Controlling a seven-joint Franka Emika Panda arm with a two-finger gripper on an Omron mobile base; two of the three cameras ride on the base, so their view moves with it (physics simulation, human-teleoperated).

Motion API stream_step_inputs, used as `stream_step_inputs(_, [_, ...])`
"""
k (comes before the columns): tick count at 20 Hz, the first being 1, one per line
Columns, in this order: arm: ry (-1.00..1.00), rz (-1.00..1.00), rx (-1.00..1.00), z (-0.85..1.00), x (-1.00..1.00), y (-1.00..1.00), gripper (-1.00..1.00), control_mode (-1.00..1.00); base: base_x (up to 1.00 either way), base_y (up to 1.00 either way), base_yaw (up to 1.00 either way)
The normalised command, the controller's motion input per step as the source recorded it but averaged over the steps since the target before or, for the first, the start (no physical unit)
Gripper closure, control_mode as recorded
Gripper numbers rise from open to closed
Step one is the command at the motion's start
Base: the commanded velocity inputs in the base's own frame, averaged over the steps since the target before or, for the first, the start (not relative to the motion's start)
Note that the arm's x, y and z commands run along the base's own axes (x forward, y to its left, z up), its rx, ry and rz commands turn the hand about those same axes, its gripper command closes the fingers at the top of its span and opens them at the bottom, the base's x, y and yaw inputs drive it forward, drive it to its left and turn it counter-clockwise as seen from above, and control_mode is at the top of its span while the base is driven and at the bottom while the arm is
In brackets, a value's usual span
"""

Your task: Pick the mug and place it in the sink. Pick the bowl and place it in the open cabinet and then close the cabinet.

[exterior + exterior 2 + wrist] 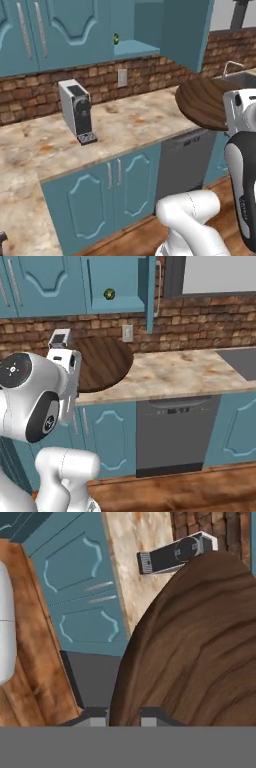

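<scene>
The wide dark brown bowl (195, 647) is held up off the counter, its rim running between my fingertips; my gripper (124, 717) is shut on it. From the base views the bowl (202, 102) hangs over the counter's front edge, just in front of my white hand, and right of the coffee machine (77, 110). The bowl (102, 363) sits below and left of the open teal cabinet (120, 286), whose door (150, 291) stands edge-on. The cabinet's pale shelf (135, 47) is up and left of the bowl. The sink (245, 77) lies at far right. The mug is out of view.
A small round green object (109, 293) sits inside the open cabinet. The open door (187, 30) juts out above the bowl. A grey dishwasher (177, 433) is set under the marble counter (190, 373). Closed teal wall cabinets (50, 30) hang to the left.
</scene>
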Motion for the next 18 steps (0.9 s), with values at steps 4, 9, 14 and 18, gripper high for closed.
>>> stream_step_inputs(4, [0.00, 0.00, 0.00, 0.00, 0.00, 0.00, 1.00, 1.00, 0.75, 0.43, -0.08])
stream_step_inputs(9, [0.00, 0.00, 0.00, 0.00, 0.00, 0.00, 1.00, 1.00, 0.21, 0.26, -0.33])
stream_step_inputs(14, [0.00, 0.00, 0.00, 0.00, 0.00, 0.00, 1.00, 1.00, -0.01, 0.70, -0.43])
stream_step_inputs(18, [0.00, 0.00, 0.00, 0.00, 0.00, 0.00, 1.00, 1.00, 0.00, 0.99, -0.40])
